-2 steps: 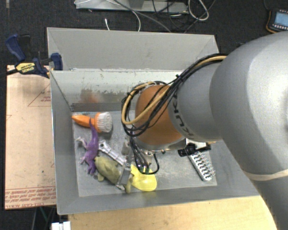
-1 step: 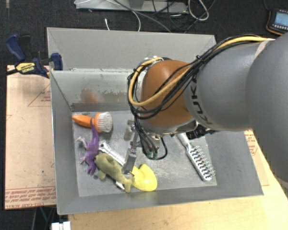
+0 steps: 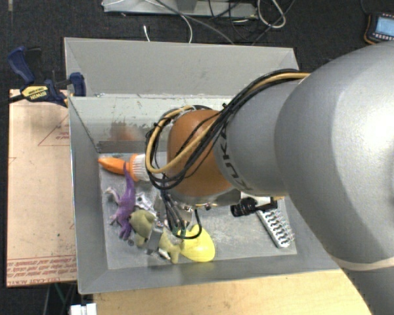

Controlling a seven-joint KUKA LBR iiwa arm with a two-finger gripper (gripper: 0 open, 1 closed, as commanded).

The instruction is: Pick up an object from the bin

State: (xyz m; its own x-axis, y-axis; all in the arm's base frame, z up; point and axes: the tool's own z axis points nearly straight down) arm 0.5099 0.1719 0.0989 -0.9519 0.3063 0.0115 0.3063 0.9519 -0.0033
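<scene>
gripper (image 3: 167, 236) sits low in the heap (image 3: 128, 210), prob bc stuff's crammed together; olive lump (image 3: 142, 222) just beside the jaws one side, yellow blob (image 3: 200, 249) the other, so target's likely one of em; can't tell if jaws are clenched or released

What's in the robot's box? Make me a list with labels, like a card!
bin: grey metal, small things on its floor
gripper: down in the bin's near left part
next to gripper: olive lump on its left, yellow thing on its right
close by: purple toy, left of the lump
far left: orange brush with white bristles, by the left wall
right side: black piece and grey toothed strip
held thing: cannot tell
</scene>
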